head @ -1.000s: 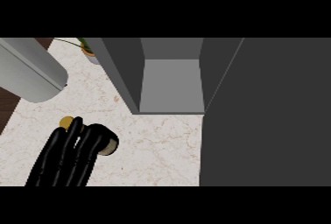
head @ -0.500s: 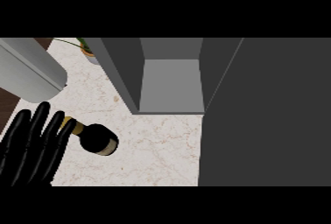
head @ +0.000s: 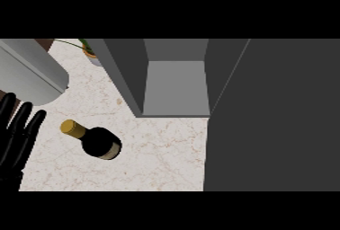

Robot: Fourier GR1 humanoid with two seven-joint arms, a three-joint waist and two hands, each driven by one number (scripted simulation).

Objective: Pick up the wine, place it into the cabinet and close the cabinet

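A dark wine bottle (head: 101,143) with a gold cap stands on the pale stone counter (head: 159,157), seen from above. My left hand (head: 19,134) shows at the view's left edge, fingers straight and pointing up. It is open and sits a little to the left of the bottle, not touching it. The grey cabinet (head: 174,85) stands open behind the bottle and to its right, with a bare floor inside. Its dark door (head: 272,117) fills the right side of the view. My right hand does not show.
A large grey cylinder (head: 26,69) lies across the upper left corner. A small potted plant (head: 87,48) stands at the back, beside the cabinet's left wall (head: 123,76).
My left hand was curled over the bottle a second ago. It has since opened and drawn away to the left. The bottle stays where it was.
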